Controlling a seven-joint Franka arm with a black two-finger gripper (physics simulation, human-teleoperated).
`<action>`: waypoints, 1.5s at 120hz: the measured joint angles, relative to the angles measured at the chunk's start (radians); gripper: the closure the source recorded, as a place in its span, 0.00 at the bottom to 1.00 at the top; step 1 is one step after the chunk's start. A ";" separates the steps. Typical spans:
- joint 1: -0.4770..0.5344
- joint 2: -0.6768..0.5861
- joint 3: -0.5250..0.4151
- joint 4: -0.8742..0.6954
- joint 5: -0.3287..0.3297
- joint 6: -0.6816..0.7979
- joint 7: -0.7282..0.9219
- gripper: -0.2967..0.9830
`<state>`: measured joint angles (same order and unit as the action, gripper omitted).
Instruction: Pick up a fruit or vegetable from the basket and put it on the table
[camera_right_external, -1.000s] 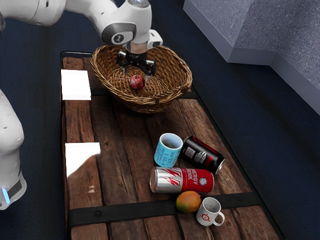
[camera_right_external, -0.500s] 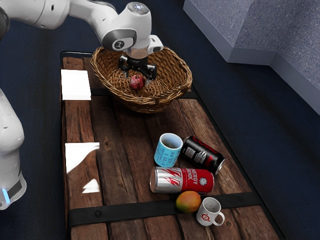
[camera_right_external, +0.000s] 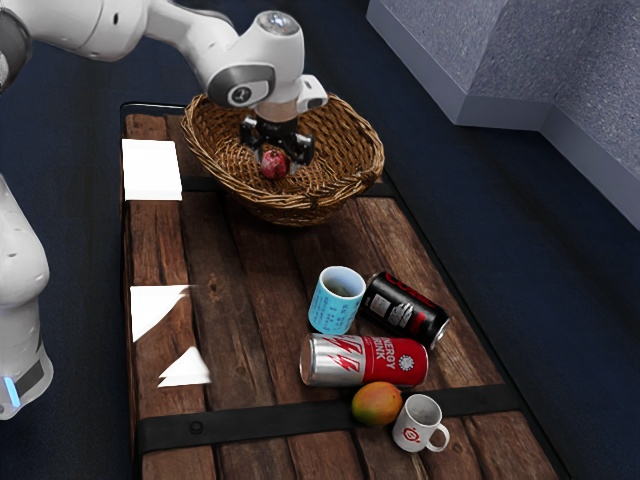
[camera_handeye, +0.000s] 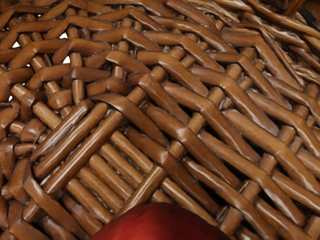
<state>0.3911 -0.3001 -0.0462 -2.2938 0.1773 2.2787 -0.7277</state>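
Observation:
In the exterior view my black gripper (camera_right_external: 275, 158) points down inside the wicker basket (camera_right_external: 345, 150), its fingers shut on a red round fruit (camera_right_external: 274, 165), one on either side. The fruit looks like a pomegranate and sits low in the basket. The red top of the fruit (camera_handeye: 157, 225) shows at the wrist view's lower edge, with the woven basket (camera_handeye: 200, 107) around and beneath it. The fruit's underside is hidden.
On the wooden table (camera_right_external: 250, 340) stand a blue cup (camera_right_external: 336, 300), a black can (camera_right_external: 406, 308), a red-silver can (camera_right_external: 363, 360), a mango (camera_right_external: 376, 404) and a white mug (camera_right_external: 418, 424). The basket's rim rises around my hand.
My hand has come down slightly, with a small shift toward the exterior view's right. The fingers have drawn closer together and onto the fruit, which has stayed in place.

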 joint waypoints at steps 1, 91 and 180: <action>0.000 0.001 0.000 0.000 0.000 0.001 0.000 0.37; -0.037 -0.044 -0.001 0.012 -0.025 0.040 -0.023 0.49; -0.090 -0.215 -0.705 0.137 -0.103 -0.064 -0.384 0.49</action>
<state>0.3016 -0.5147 -0.7512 -2.1571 0.0744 2.2143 -1.1116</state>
